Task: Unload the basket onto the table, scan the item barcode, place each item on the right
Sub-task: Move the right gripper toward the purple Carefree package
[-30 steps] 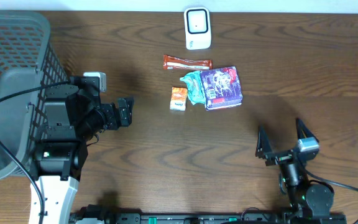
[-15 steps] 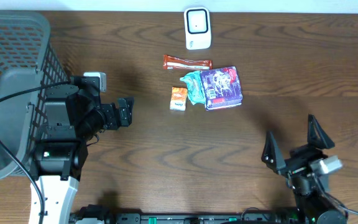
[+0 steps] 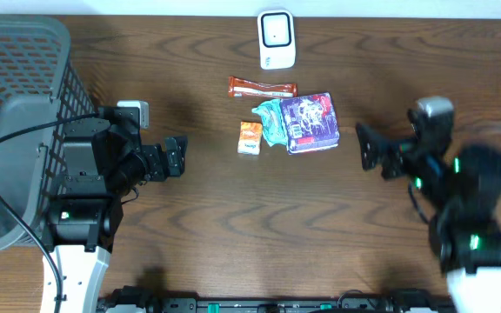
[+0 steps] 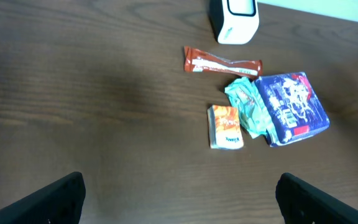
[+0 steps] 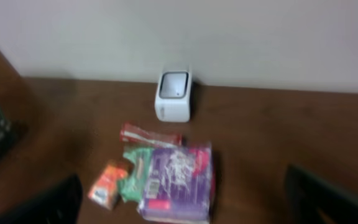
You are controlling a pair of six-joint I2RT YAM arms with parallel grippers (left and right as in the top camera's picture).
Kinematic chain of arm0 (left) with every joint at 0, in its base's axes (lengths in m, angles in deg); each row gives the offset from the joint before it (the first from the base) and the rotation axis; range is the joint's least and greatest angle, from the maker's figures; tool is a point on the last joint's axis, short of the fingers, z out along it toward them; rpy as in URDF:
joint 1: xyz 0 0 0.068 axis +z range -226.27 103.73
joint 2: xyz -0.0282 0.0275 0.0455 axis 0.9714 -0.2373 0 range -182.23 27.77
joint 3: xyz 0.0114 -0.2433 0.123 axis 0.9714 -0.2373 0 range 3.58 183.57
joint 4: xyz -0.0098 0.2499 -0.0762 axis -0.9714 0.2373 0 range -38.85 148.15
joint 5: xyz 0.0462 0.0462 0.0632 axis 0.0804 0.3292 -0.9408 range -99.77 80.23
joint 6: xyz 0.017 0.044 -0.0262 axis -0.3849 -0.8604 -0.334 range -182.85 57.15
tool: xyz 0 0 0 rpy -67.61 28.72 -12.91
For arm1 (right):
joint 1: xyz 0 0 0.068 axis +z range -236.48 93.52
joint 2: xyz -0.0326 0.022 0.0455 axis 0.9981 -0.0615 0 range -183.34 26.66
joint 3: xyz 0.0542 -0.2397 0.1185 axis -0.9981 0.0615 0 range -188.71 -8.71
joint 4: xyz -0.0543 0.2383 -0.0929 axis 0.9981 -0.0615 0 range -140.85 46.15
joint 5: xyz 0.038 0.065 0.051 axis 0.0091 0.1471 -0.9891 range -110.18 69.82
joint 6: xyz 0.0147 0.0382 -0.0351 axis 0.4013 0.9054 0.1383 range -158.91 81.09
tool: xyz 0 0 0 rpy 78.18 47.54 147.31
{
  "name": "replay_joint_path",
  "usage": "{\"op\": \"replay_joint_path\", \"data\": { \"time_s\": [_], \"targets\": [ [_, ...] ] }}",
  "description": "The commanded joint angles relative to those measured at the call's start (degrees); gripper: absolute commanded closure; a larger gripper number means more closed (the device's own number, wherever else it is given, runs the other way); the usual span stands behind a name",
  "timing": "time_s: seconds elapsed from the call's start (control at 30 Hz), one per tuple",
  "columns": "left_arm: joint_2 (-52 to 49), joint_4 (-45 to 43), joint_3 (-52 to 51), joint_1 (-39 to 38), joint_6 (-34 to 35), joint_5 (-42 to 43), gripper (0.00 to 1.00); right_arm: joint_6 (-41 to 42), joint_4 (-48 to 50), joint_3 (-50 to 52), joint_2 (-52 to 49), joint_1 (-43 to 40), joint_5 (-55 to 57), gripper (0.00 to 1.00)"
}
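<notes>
Far left stands the basket [image 3: 24, 52], and beside it my left hand [image 3: 176, 156] hangs wide open and empty. In the upper middle, box [image 3: 250, 137], bar [image 3: 262, 88], packet [image 3: 270, 122] and pack [image 3: 311, 123] lie bunched on the bench [image 3: 233, 226], just below the scanner [image 3: 277, 39]. My right hand [image 3: 366, 149], spread wide and empty, faces the pack. I judge this the reach: next I must grip one item and turn its barcode to the scanner.

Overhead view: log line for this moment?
left pincer open, empty | right pincer open, empty, near purple pack | scanner at far edge | nothing grasped
</notes>
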State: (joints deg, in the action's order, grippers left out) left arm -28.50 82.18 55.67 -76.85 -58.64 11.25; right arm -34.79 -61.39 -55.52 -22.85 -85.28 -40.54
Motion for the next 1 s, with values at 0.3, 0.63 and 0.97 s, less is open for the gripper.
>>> {"op": "replay_joint_path", "data": {
  "time_s": [0.3,0.63,0.97],
  "targets": [
    [-0.2,0.0,-0.3,0.2,-0.8,0.3,0.03,2.7,-12.1,-18.2,-30.6,1.0,-32.8,0.01],
    [-0.2,0.0,-0.3,0.2,-0.8,0.3,0.03,13.7,-20.0,-22.9,-36.5,8.0,2.3,0.04],
    [-0.2,0.0,-0.3,0.2,-0.8,0.3,0.03,8.2,-36.3,-40.0,-50.2,8.2,8.9,0.01]
  ]
}}
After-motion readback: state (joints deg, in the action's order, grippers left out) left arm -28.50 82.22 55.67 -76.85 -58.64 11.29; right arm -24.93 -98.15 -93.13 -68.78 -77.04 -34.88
